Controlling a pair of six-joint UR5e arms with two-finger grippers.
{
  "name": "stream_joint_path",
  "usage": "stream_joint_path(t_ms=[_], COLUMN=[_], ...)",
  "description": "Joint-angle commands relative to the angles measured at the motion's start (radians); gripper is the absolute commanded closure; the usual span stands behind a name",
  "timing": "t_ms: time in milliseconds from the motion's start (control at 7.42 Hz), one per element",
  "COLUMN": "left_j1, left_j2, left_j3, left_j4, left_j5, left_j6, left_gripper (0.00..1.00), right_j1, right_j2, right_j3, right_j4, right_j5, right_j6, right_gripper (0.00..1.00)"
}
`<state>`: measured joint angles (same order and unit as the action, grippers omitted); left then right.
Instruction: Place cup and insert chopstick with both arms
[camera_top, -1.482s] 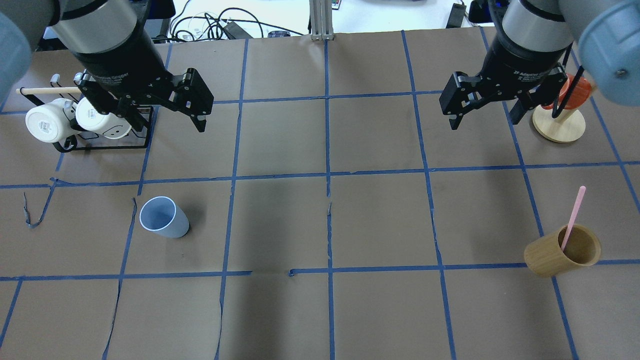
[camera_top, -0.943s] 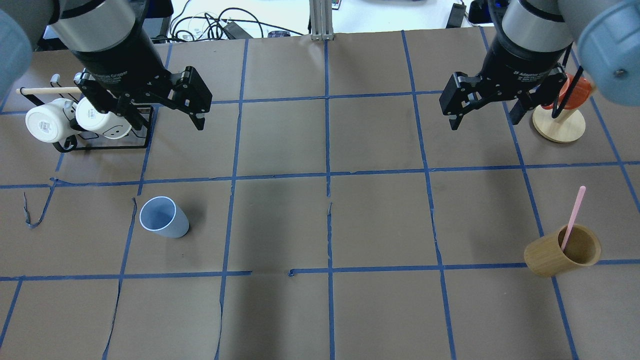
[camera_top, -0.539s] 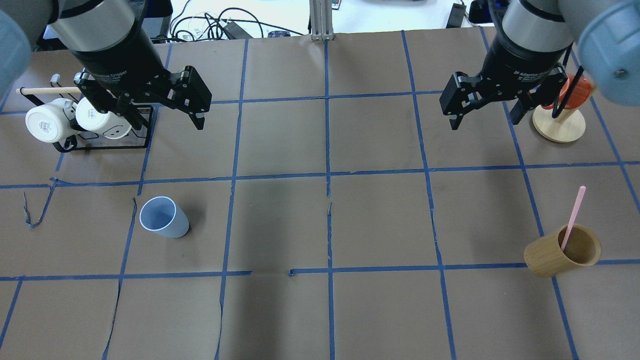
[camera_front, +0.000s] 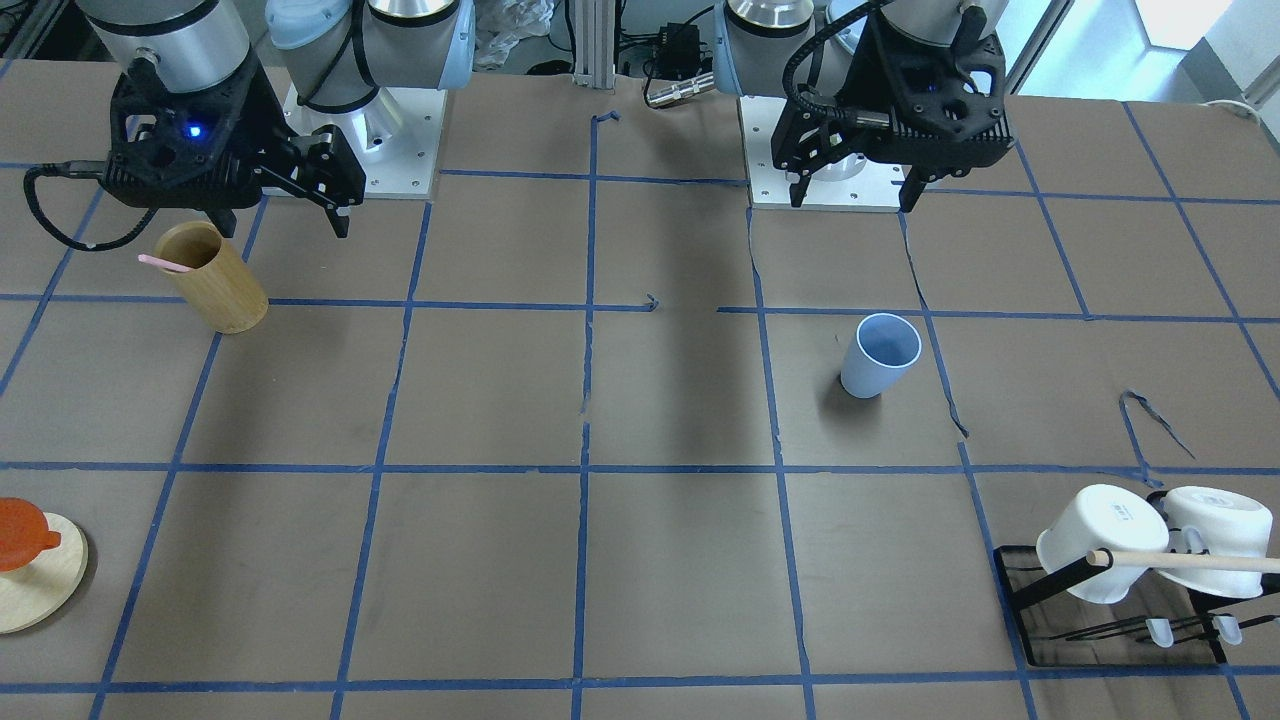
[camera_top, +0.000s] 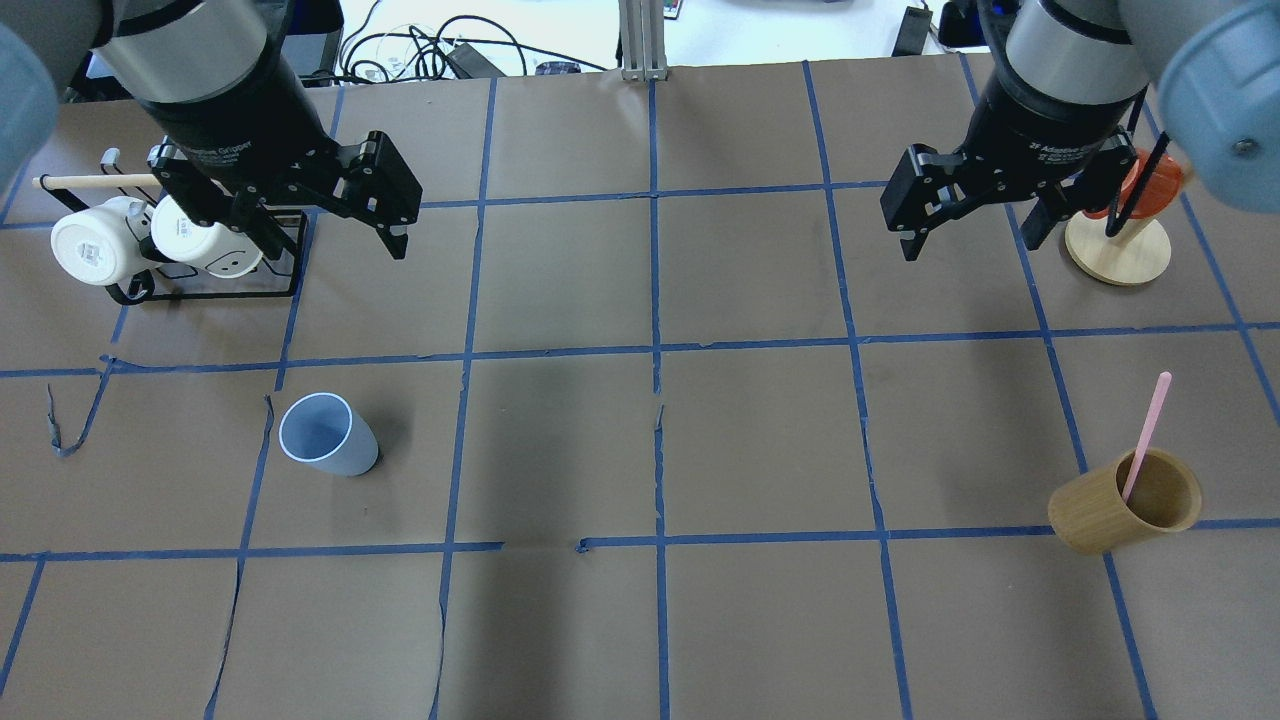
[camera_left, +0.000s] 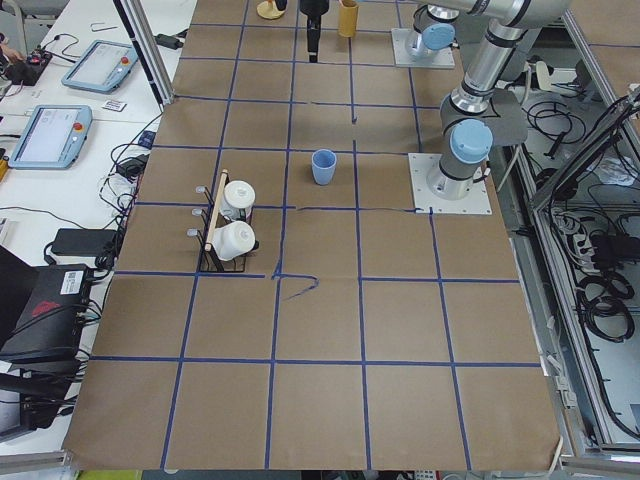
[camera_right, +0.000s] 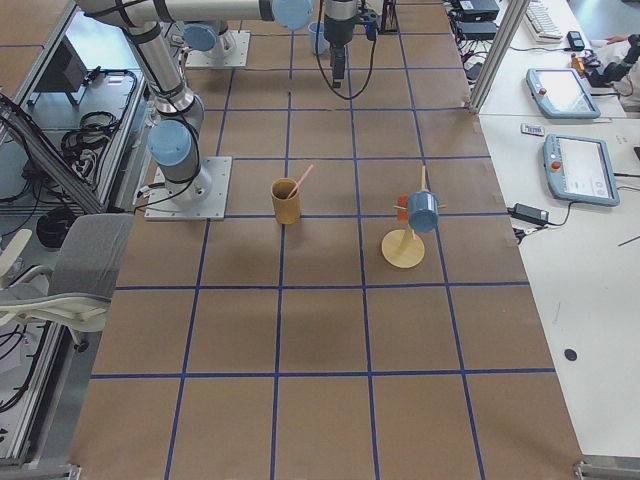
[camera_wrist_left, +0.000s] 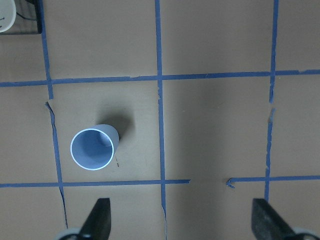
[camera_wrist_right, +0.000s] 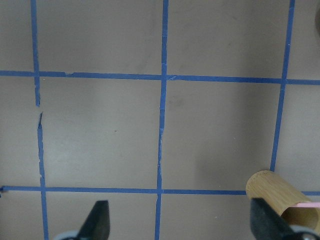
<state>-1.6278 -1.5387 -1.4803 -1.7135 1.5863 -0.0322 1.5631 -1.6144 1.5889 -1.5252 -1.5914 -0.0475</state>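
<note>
The light blue cup (camera_top: 328, 436) stands upright on the brown table, left of centre; it also shows in the front view (camera_front: 880, 356) and the left wrist view (camera_wrist_left: 94, 147). The pink chopstick (camera_top: 1147, 430) leans in a tan bamboo cylinder (camera_top: 1110, 505) at the right, also seen in the front view (camera_front: 160, 263). My left gripper (camera_top: 335, 245) is open and empty, high above the table beyond the cup. My right gripper (camera_top: 968, 245) is open and empty, high up, well beyond and left of the bamboo cylinder (camera_wrist_right: 277, 195).
A black rack (camera_top: 215, 292) with two white mugs and a wooden rod stands at the far left. A round wooden stand (camera_top: 1118, 255) with an orange cup stands at the far right. Blue tape lines grid the table.
My left gripper has drifted very slightly away from the cup. Nothing else has moved.
</note>
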Motion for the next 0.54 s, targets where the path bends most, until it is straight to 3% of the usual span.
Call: stream_joint_path(t_ms=[0, 404], left_j1=[0.000, 0.000], left_j2=[0.000, 0.000], left_j3=[0.000, -0.002], left_j4=[0.000, 0.000], left_j5=[0.000, 0.000], left_j6=[0.000, 0.000], left_gripper=[0.00, 0.00], right_j1=[0.000, -0.002], right_j2=[0.001, -0.001], right_j3=[0.000, 0.002], right_j4=[0.003, 0.011], right_j5=[-0.002, -0.004], right_j6=[-0.002, -0.008], right_gripper=[0.00, 0.00])
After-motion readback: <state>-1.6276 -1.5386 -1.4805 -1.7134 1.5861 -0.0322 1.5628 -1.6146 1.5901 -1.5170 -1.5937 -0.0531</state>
